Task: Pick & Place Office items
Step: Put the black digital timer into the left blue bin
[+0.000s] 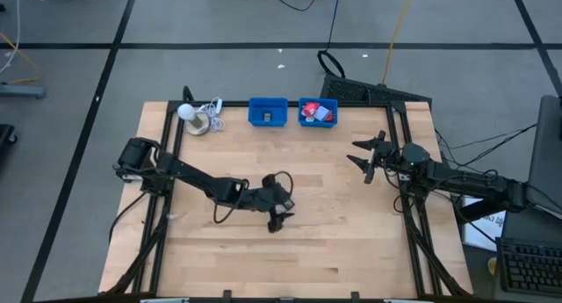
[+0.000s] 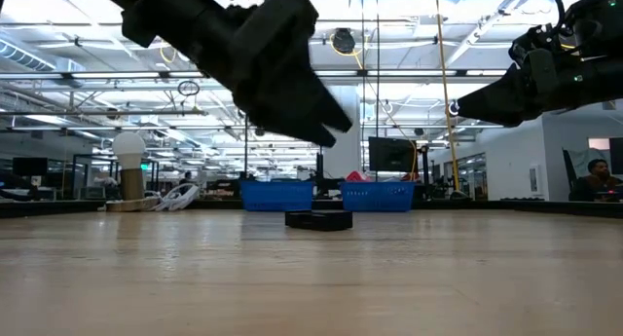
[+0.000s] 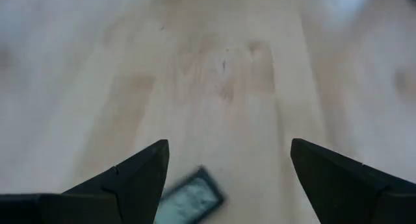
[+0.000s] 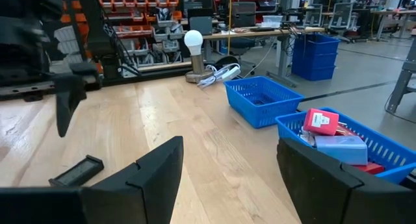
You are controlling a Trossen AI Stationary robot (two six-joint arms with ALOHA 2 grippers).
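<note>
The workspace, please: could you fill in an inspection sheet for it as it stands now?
Surface: wooden table, mostly bare.
Job's things: dark flat piece lying on the table under the left claw; red and light blue pieces in the right bin; dark piece in the left bin.
Clutter: white ball with coiled cord.
Grippers: left claw open above the piece; right claw open, raised, empty.
Cables: black cable on floor.
Surroundings: person seated.
</note>
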